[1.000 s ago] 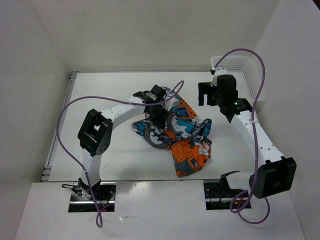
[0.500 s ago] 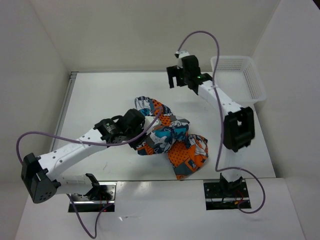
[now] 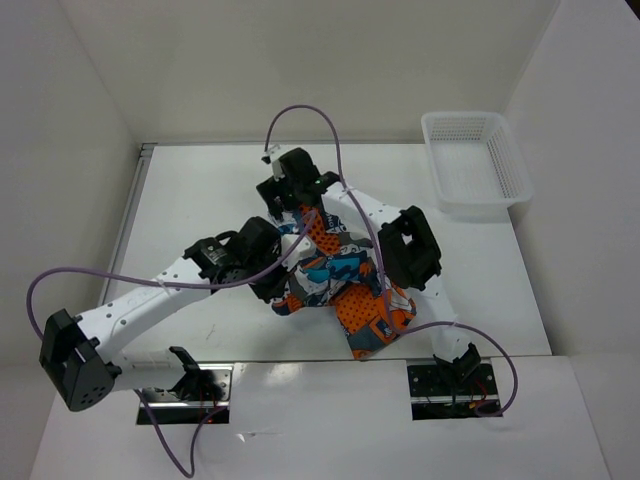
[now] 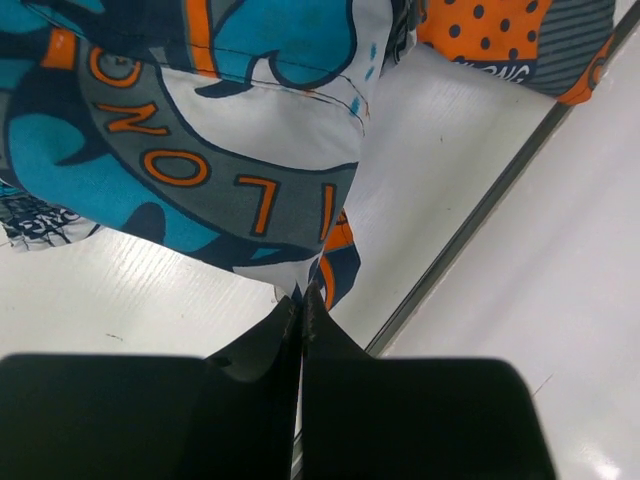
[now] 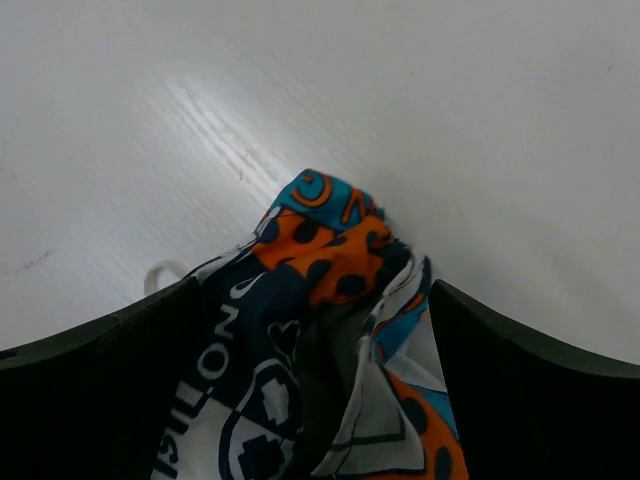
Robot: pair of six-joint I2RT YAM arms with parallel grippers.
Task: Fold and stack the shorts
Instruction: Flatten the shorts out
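Note:
The shorts (image 3: 345,275) lie crumpled mid-table, printed in blue, orange, white and grey. My left gripper (image 3: 277,288) is at their near-left edge. In the left wrist view it (image 4: 303,297) is shut on a corner of the shorts (image 4: 230,150), which spread out beyond the fingertips. My right gripper (image 3: 289,208) is at the far end of the shorts. In the right wrist view it (image 5: 315,290) is open, one finger on each side of a bunched end of the shorts (image 5: 320,260). A loop of white drawstring (image 5: 160,272) shows beside the left finger.
A white mesh basket (image 3: 475,165) stands at the back right of the table. The table's near edge with its metal strip (image 4: 480,215) runs close to the left gripper. Purple cables arc over both arms.
My right arm has swung from near the basket leftwards and down onto the far end of the shorts. My left gripper keeps its pinch at the near-left edge.

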